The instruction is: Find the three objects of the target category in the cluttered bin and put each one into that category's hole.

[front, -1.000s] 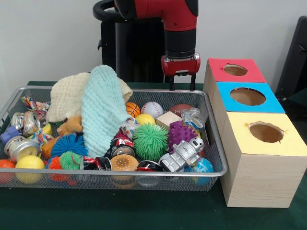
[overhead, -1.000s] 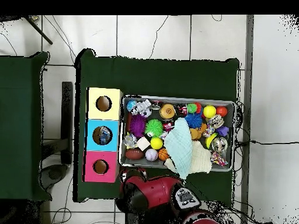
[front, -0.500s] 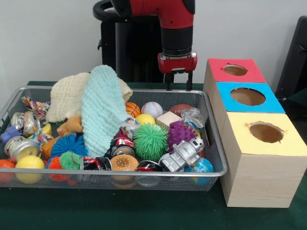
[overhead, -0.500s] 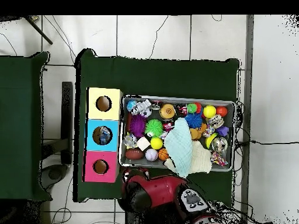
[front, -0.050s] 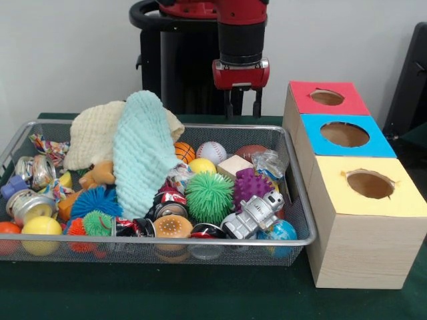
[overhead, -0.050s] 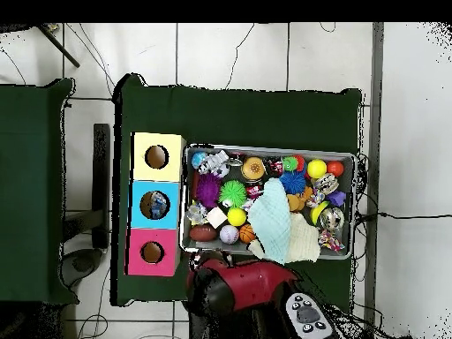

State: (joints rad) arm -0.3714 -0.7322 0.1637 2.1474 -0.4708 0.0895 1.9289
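Gripper empty, fingers apart, above bin's far rim; something already lies in the blue-topped box.

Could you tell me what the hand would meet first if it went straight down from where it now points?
Probably the bin's far rim or the football just inside; the hand hangs empty there, depth unclear.

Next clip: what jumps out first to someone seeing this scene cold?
The wire bin crammed with toys, a mint cloth draped over its heap beside a cream cloth. Along one side stand three boxes with holes, topped red, blue and yellow. The robot's hand hangs open above the bin's far rim.
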